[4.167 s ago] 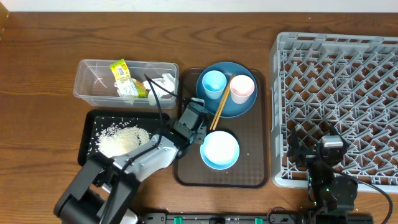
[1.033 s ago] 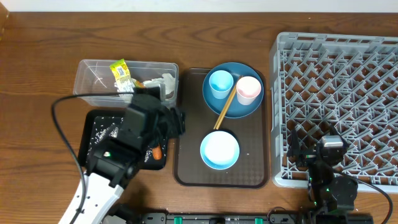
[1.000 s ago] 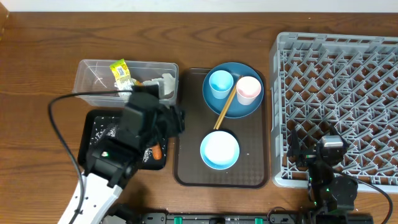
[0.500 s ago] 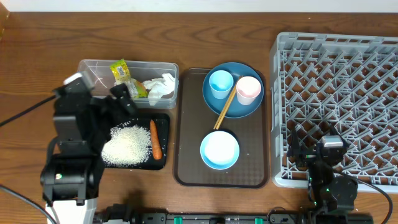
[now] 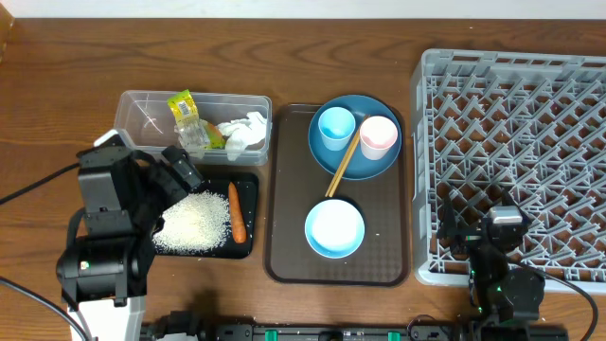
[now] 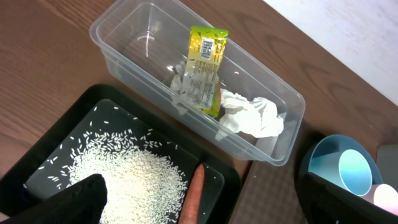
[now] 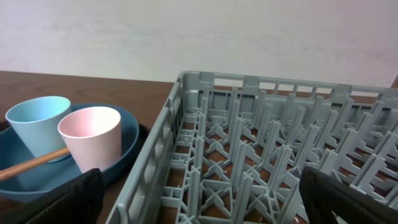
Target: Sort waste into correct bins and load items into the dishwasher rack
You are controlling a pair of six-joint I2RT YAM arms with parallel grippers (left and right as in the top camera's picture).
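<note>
Brown wood table [image 5: 57, 76] carries everything. Nearest to me, my left end effector [image 5: 170, 185] hangs over the far-left edge of the black tray [image 6: 230, 186], jaws spread wide with nothing between them. A second ago it was low over that tray and only partly open; since then it has opened fully and moved up and to the left.

What it left behind is the carrot [image 6: 194, 196], lying along the tray's right side just beside the heap of rice [image 6: 130, 180]. My right end effector [image 5: 494, 227], also wide open and holding nothing, sits at the near edge of the dishwasher rack [image 5: 530, 123], where it was before.

Beyond the black tray, the clear tub [image 6: 124, 37] holds the snack wrapper [image 6: 205, 62] and the tissue [image 6: 252, 118]. By my reckoning the waste is now sorted, and loading is what remains.

On the brown serving tray [image 5: 379, 256] the bowl [image 5: 334, 228] stands nearer. Behind it the plate [image 5: 379, 161] carries the light blue cup [image 5: 333, 126], the pink cup [image 5: 379, 135] and the chopsticks [image 5: 341, 166], which lean out across its near rim. Nothing is in the rack yet.
</note>
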